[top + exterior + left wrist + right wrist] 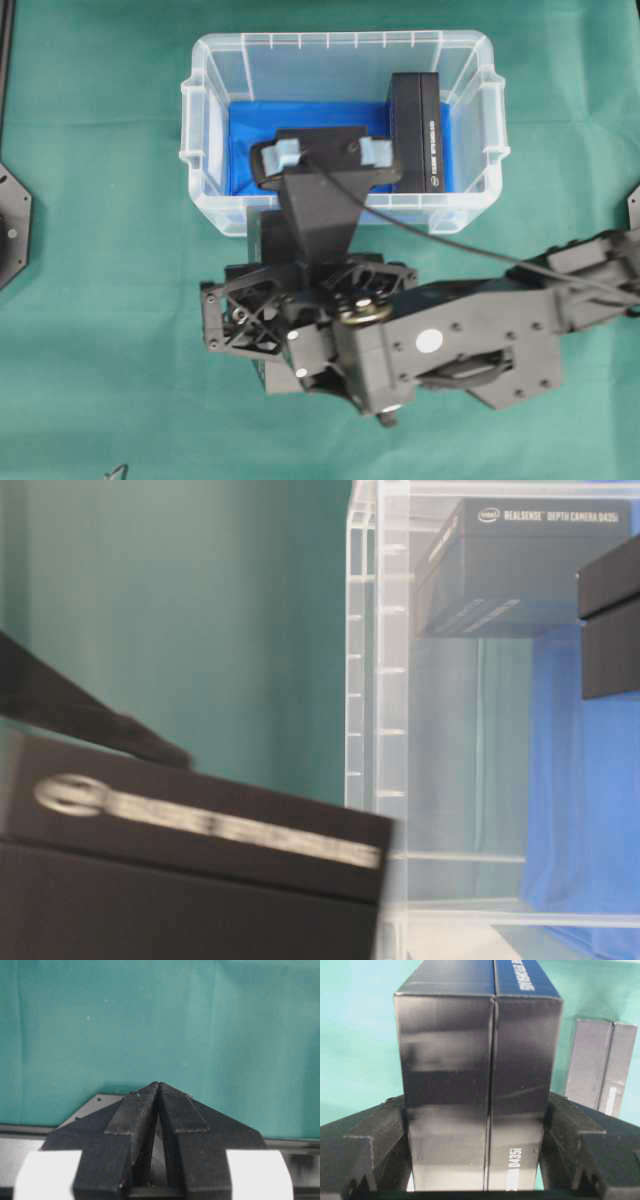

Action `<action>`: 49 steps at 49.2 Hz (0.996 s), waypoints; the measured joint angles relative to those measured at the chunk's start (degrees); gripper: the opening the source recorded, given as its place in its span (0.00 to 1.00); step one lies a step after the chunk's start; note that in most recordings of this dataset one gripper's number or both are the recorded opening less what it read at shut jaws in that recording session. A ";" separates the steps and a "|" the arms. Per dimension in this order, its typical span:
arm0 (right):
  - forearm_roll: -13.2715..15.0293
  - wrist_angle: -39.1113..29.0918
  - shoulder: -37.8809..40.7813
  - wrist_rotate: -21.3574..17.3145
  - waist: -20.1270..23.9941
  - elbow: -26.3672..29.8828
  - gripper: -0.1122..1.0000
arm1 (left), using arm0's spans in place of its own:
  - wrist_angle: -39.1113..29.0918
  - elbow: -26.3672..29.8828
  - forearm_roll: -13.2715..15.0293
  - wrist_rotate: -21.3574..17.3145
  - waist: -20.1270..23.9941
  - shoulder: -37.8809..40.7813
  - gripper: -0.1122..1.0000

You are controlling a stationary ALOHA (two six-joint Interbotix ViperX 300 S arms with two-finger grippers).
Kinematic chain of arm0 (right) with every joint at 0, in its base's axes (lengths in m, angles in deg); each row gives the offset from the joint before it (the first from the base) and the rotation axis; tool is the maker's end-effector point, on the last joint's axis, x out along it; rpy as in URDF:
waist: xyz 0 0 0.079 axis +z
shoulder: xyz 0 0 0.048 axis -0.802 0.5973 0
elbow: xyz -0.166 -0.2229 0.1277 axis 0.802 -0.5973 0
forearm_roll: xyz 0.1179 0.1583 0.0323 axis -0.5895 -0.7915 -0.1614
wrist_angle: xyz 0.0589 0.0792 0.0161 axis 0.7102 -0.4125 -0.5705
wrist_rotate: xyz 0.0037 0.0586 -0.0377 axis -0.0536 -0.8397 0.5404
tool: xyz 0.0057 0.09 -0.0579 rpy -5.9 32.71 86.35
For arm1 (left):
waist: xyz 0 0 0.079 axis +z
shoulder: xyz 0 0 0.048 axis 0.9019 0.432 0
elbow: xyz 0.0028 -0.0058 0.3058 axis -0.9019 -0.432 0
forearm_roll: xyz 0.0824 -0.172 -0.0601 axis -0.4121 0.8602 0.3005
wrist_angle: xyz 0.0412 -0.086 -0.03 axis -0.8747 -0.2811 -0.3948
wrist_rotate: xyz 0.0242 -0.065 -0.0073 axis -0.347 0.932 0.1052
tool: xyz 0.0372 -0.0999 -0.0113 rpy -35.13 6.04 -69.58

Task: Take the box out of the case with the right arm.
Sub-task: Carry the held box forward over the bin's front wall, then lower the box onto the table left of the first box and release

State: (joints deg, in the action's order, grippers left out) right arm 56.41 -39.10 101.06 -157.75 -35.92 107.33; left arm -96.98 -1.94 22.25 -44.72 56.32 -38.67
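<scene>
Beneath the overhead camera, on the green cloth-covered table (100, 350), sits the large clear plastic case (340, 42), a rectangular tub with rounded corners, side handles and a bright blue bottom lining (250, 150). The all-black right arm (480, 340) reaches in from the right edge and ends just in front of the case's near wall, with its camera mount hanging over the rim. Its pointed lattice right gripper (477, 1140) is clamped on a long black cardboard box (475, 1060). In the right wrist view one finger presses each long side of the box, and white lettering ending in "D435i" runs along one face. From the table-level camera this held box (180, 880) is a blurred dark slab with a pale band of print. It lies outside the case, to the left of the clear wall (390, 680) in that view. From above it is almost wholly hidden under the arm, and I cannot tell whether it touches the cloth. A second black cardboard box (415, 130) of the same kind lies inside the case on the blue lining, along the right-hand wall. Its printed side reads "RealSense Depth Camera D435i" through the plastic (520, 570), and it shows dimly beyond the held box (600, 1065). The left gripper (158, 1095), black with white fittings (47, 1175), hangs over bare cloth with its two fingertips pressed together on nothing.
</scene>
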 measured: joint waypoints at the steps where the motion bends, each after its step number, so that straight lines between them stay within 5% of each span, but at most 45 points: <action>1: -0.09 0.00 0.18 -0.09 0.00 0.00 0.72 | 0.00 0.00 0.00 0.00 0.00 0.00 0.12; 29: -2.99 1.05 6.86 -4.13 0.00 -1.58 0.72 | 0.09 -0.70 0.00 0.00 0.00 0.00 0.12; 49: -8.53 16.44 10.55 -8.17 -0.97 -11.95 0.72 | 0.00 -0.79 0.26 0.00 0.00 -0.26 0.12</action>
State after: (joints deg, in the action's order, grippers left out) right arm 47.88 -22.66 111.61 -165.92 -36.89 95.38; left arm -96.98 -2.73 22.52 -44.72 56.32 -38.94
